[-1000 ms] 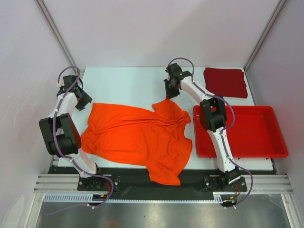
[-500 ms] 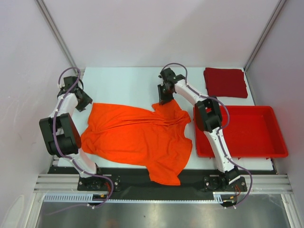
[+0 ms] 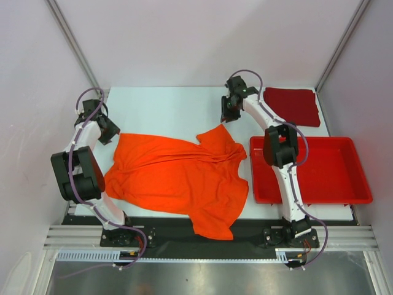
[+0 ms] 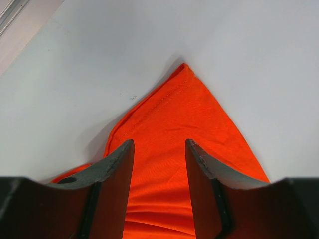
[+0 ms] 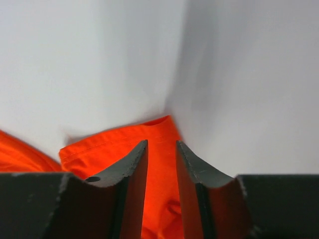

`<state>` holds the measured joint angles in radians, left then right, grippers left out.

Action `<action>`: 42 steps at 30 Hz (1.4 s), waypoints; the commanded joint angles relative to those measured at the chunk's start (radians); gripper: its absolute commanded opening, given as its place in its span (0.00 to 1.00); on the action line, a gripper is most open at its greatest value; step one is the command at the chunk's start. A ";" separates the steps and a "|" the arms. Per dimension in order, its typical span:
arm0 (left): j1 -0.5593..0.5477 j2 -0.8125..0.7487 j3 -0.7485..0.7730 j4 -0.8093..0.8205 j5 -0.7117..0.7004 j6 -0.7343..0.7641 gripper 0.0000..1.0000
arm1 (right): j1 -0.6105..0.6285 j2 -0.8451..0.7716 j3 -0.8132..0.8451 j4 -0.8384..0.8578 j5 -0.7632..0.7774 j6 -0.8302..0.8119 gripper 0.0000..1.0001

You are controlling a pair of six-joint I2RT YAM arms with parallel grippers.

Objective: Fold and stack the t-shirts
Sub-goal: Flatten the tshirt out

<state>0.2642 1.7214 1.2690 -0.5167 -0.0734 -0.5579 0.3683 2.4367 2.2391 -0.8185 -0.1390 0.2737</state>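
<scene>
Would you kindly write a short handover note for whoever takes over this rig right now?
Left gripper: open, over the orange shirt's far left corner, gripping nothing.
Right gripper: open, by the far right sleeve, holding nothing.
Things: the orange shirt lies spread and wrinkled on the table. The red shirt sits folded at the far right, beyond the tray.
Done: red shirt folded.
Left: fold the orange shirt, then stack the two.

Robotics lab cell: plain white walls (image 3: pixel 184 43), alu-profile frame (image 3: pixel 209 235), white tabletop (image 3: pixel 166 107), 2 bolted arms (image 3: pixel 281 150).
</scene>
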 commanded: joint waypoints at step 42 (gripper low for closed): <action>0.001 0.161 0.138 0.086 0.020 0.067 0.59 | 0.007 0.085 0.020 0.021 0.010 -0.030 0.07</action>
<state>0.2642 1.8339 1.3342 -0.4713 -0.0608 -0.5423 0.3672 2.5149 2.2421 -0.7898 -0.1368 0.2424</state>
